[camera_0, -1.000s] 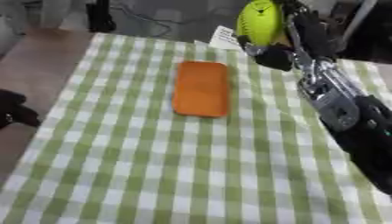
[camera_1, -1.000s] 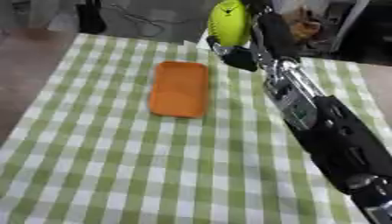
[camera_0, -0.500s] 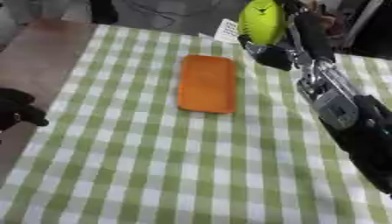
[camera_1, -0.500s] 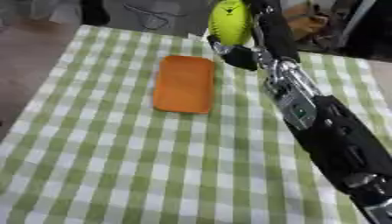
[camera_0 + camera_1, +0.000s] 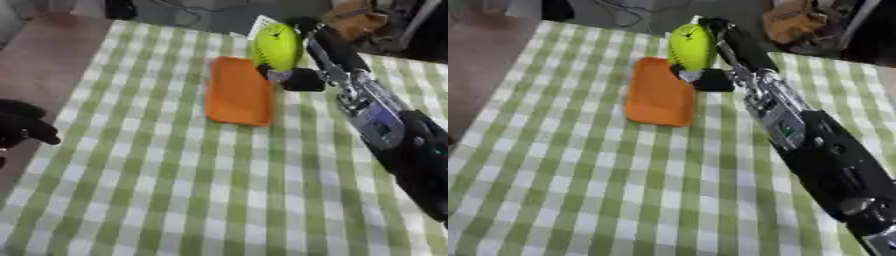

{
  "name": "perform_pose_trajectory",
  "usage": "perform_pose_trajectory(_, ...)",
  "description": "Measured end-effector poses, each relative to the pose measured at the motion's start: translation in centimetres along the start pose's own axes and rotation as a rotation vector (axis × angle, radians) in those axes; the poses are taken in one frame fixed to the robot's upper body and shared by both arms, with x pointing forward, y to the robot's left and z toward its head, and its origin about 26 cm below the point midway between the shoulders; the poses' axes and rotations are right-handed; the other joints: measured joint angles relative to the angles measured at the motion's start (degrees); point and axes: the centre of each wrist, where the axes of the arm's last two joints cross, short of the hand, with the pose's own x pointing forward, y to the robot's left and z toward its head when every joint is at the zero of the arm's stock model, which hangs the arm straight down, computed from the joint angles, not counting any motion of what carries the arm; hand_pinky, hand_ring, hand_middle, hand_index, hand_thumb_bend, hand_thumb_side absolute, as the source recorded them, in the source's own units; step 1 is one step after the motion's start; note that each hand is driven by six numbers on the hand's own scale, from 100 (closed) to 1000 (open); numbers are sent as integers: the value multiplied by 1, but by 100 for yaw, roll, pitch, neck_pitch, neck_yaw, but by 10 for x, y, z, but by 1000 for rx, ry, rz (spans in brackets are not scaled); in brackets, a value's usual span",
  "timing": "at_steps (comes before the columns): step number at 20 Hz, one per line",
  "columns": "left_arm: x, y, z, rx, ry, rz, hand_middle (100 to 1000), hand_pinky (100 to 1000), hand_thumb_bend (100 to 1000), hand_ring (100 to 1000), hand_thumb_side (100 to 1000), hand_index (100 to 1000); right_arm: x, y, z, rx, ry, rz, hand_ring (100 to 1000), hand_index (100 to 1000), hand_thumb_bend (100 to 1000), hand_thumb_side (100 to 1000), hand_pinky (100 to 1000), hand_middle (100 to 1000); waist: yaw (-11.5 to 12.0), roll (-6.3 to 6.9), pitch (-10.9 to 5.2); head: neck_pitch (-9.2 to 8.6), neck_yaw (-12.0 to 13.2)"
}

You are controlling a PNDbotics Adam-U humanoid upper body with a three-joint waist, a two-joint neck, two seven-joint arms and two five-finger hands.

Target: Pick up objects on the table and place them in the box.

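Observation:
My right hand (image 5: 302, 75) is curled round a yellow-green ball (image 5: 277, 46) with dark markings, held above the far part of the checked table (image 5: 175, 200). An orange flat rectangular object (image 5: 238, 96) lies on the cloth just left of and below the ball. The right arm (image 5: 815, 150) stretches in from the lower right. My left hand (image 5: 22, 129) shows as a dark shape at the left edge, over the table's bare left part; its fingers cannot be made out. The orange object is the box.
A white card or paper (image 5: 262, 24) lies at the table's far edge behind the ball. Brown bag-like clutter (image 5: 363, 20) sits beyond the far right corner. The bare tabletop shows at the left.
The whole picture has shifted, so the camera has moved. The ball in my right hand now sits lower, closer to the orange object's far right corner.

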Motion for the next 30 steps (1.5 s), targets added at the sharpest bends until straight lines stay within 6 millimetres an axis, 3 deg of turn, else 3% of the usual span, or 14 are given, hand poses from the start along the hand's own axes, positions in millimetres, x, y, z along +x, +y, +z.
perform_pose_trajectory(8, 0, -2, -4, -28, -13, 6, 726, 652, 156, 682, 993, 770, 3, -5, -5, 66, -53, 1, 408, 792, 100, 100, 108, 424, 129, -60, 123, -1, -70)
perform_pose_trajectory(21, 0, -2, -4, -35, -18, 9, 726, 652, 155, 682, 994, 769, 5, 3, -6, 133, -104, 16, 454, 829, 100, 100, 161, 499, 155, -65, 153, -2, -67)
perform_pose_trajectory(22, 0, -2, -4, -35, -18, 9, 727, 652, 155, 682, 993, 769, 5, 4, -6, 139, -105, 18, 501, 880, 100, 164, 231, 591, 155, -65, 153, -2, -66)
perform_pose_trajectory(23, 0, -2, -4, -36, -18, 9, 727, 652, 155, 682, 993, 769, 4, 5, -6, 149, -107, 25, 501, 880, 100, 164, 231, 591, 153, -65, 153, -2, -66)
perform_pose_trajectory(24, 0, -2, -4, -36, -18, 9, 727, 653, 155, 681, 993, 770, 5, 6, -6, 163, -111, 36, 536, 903, 100, 267, 288, 650, 148, -65, 153, -2, -66)
perform_pose_trajectory(25, 0, -2, -4, -36, -18, 9, 727, 653, 155, 681, 993, 770, 4, 7, -5, 179, -113, 48, 536, 903, 100, 267, 288, 650, 143, -65, 153, -2, -66)
perform_pose_trajectory(26, 0, -2, -4, -36, -19, 9, 727, 653, 155, 681, 993, 769, 3, 9, -4, 197, -115, 61, 583, 924, 100, 402, 358, 725, 131, -65, 153, -2, -66)
perform_pose_trajectory(29, 0, -2, -4, -36, -19, 9, 727, 653, 155, 681, 993, 769, 3, 10, -4, 241, -125, 99, 609, 930, 100, 447, 399, 753, 114, -65, 153, -2, -65)
perform_pose_trajectory(30, 0, -2, -4, -36, -19, 9, 727, 653, 155, 682, 992, 770, 3, 10, -4, 253, -128, 110, 665, 939, 100, 505, 463, 801, 106, -65, 153, -2, -64)
